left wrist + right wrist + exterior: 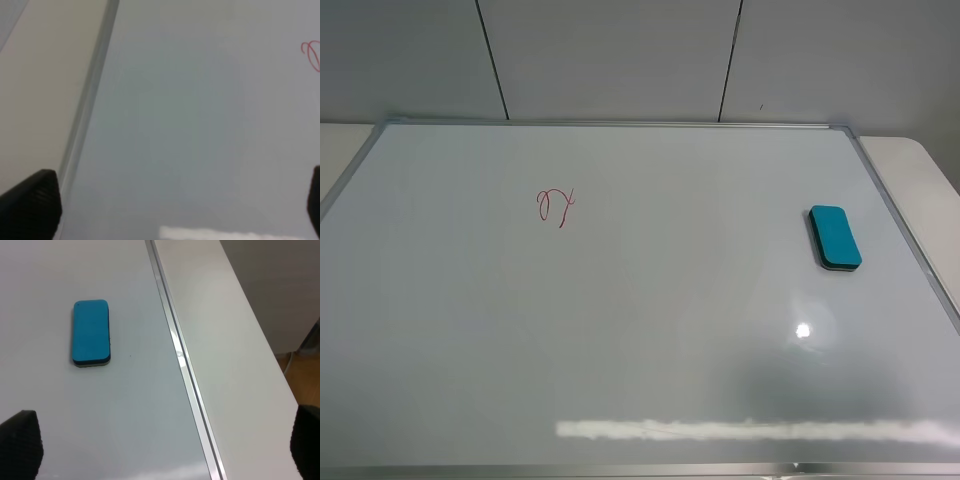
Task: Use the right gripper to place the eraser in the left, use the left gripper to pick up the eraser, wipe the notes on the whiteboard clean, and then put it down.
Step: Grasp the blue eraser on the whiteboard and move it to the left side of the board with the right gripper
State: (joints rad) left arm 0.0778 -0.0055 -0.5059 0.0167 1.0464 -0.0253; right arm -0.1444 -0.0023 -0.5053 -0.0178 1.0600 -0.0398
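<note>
- The eraser [835,237] is lying flat on the whiteboard [650,340], near its right frame, teal face up, with nothing touching it.
- The notes [557,206], a small red scribble, are sitting in the whiteboard's upper left part, well apart from the eraser and not yet wiped.
- The right gripper [164,447] is hanging over the whiteboard's right edge, jaws spread wide and empty, with the eraser lying ahead of it and apart.
- The left gripper [172,210] is hovering by the whiteboard's left frame, jaws likewise wide, holding nothing.
- I am judging this as the first step: the right-hand pickup has not begun.
- The next move is calling for the right gripper to descend, straddle the eraser's narrow width and close, then carry it leftward across the whiteboard.
</note>
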